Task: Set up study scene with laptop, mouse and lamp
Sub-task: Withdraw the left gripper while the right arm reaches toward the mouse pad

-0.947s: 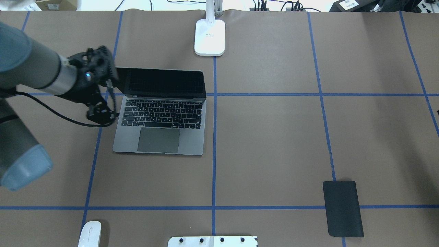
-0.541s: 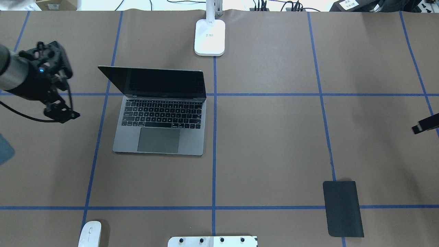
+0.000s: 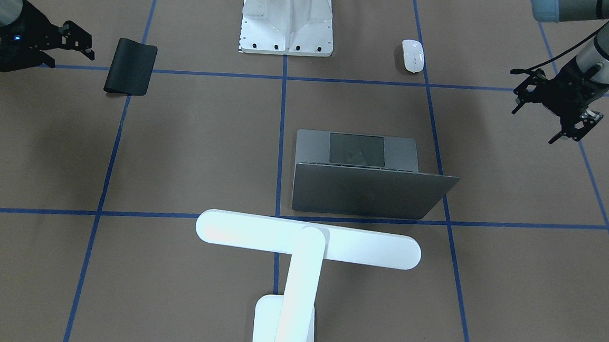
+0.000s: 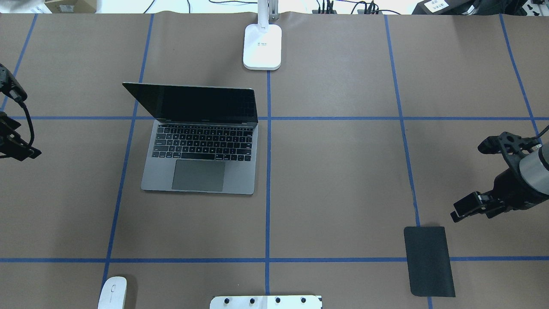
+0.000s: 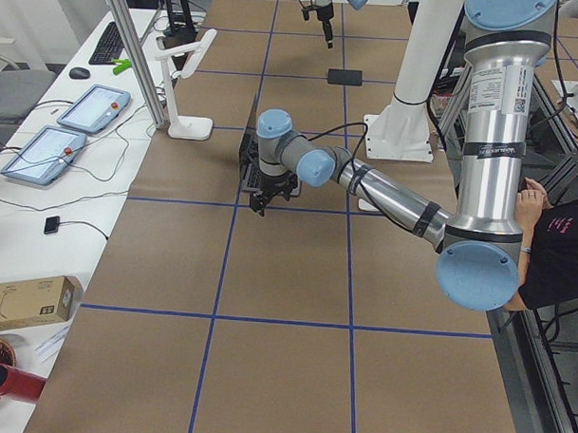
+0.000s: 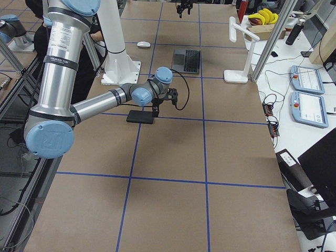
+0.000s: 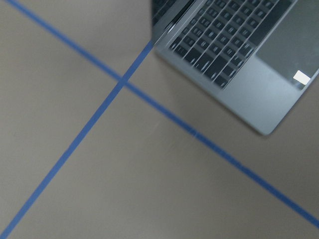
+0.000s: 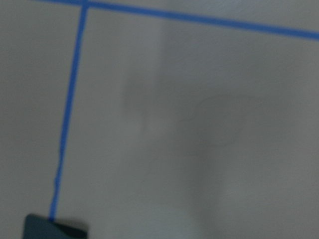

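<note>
Seen overhead, the slim grey metal laptop stands open at 1 o'clock from the glossy oval mouse. The left tool and right tool are both spread.

Open grey laptop near the upright white lamp, white mouse well apart.

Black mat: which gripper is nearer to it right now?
Right. The right gripper hovers just off the black mat's far right corner, not touching it. The left gripper is at the opposite end of the table, beyond the laptop's left side.
</note>
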Controlling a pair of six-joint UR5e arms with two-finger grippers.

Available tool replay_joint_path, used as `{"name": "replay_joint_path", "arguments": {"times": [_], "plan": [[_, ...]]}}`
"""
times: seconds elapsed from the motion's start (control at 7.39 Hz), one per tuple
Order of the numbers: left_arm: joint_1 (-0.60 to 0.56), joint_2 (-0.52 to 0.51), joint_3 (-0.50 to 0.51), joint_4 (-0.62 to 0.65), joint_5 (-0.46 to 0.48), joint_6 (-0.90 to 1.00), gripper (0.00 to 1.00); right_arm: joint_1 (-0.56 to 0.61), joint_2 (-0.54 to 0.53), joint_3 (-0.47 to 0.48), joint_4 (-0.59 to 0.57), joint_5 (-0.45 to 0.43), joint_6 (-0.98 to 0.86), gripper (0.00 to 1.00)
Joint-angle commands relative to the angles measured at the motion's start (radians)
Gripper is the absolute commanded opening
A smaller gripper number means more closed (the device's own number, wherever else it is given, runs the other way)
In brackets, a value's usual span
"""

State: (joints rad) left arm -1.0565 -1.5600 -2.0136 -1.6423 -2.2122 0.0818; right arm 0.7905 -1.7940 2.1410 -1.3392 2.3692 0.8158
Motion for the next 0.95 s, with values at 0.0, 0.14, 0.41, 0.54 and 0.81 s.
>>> {"name": "replay_joint_path", "arguments": {"times": [0.0,0.14,0.41,0.54,0.81], "plan": [[0.003,0.0,0.0,-0.002,0.0,-0.247,1.0,-0.017,-0.004,-0.041,0.002,0.028,0.022,0.93],[0.004,0.001,0.006,-0.002,-0.001,-0.272,1.0,-0.019,-0.004,-0.062,0.003,0.066,0.02,0.93],[0.003,0.009,-0.001,-0.031,-0.001,-0.274,1.0,-0.02,-0.001,-0.076,0.002,0.099,0.023,0.92],[0.003,0.032,-0.002,-0.059,0.0,-0.275,1.0,-0.025,0.001,-0.093,0.002,0.099,0.022,0.91],[0.003,0.037,0.001,-0.077,0.0,-0.277,1.0,-0.062,0.005,-0.116,0.002,0.101,0.02,0.9]]}}
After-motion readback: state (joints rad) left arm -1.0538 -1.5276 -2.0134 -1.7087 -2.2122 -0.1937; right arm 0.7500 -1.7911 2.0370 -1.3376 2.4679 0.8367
